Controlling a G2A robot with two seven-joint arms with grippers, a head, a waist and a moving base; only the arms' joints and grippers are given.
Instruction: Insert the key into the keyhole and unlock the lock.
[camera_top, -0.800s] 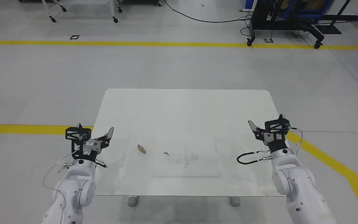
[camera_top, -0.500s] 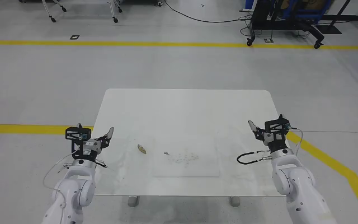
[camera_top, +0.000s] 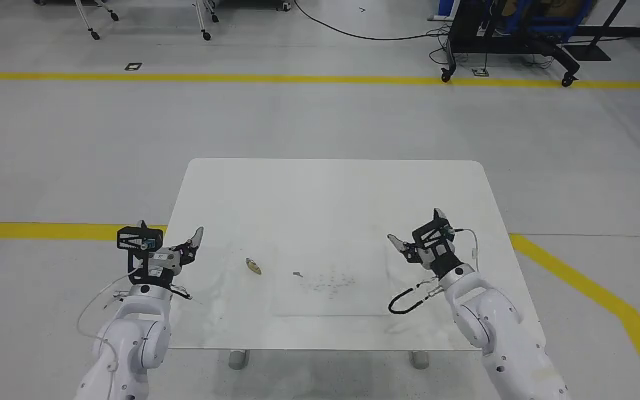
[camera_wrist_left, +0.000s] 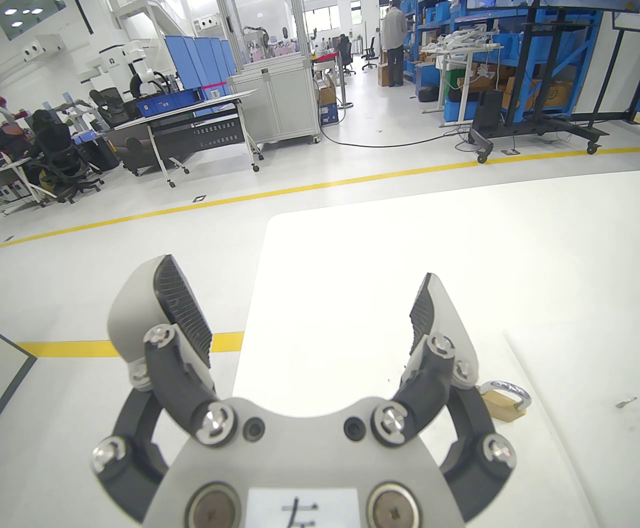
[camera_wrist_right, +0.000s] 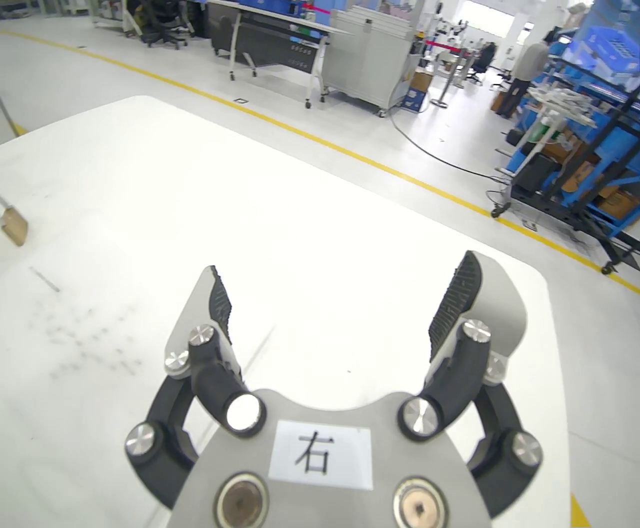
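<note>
A small brass padlock (camera_top: 254, 265) with a silver shackle lies flat on the white table (camera_top: 330, 190), near its front left. A thin silver key (camera_top: 298, 274) lies just right of it. My left gripper (camera_top: 170, 233) hovers open at the table's left edge, left of the padlock (camera_wrist_left: 502, 400), which lies beside one of its fingers (camera_wrist_left: 430, 320), with the key (camera_wrist_left: 625, 401) farther off. My right gripper (camera_top: 415, 229) hangs open and holds nothing over the table's right half, well right of the key. Past the right gripper (camera_wrist_right: 340, 270) lie the key (camera_wrist_right: 44, 279) and the padlock (camera_wrist_right: 13, 225).
A thin pale mat (camera_top: 335, 290) with dark scuff marks covers the table's front middle. Yellow floor lines run beside and behind the table. Racks, carts and cables stand far back in the room.
My right arm has swung in from the table's right edge to over its right half, nearer the key. The left arm, padlock and key have not moved.
</note>
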